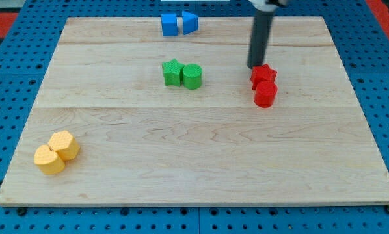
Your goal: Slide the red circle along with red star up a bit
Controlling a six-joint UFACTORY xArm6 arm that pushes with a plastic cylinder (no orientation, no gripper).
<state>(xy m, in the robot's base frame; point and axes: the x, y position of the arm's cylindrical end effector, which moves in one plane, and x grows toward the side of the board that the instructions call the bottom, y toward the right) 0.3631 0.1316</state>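
Just below my tip (255,66), the red star (263,75) touching the red circle (265,95) beneath; no claw on this rod

No text, label, brand, number or sign can be read anywhere in view.

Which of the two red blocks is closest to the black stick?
The red star. My tip sits right at its upper-left edge, while the red circle lies just below the star, on the side away from the tip.
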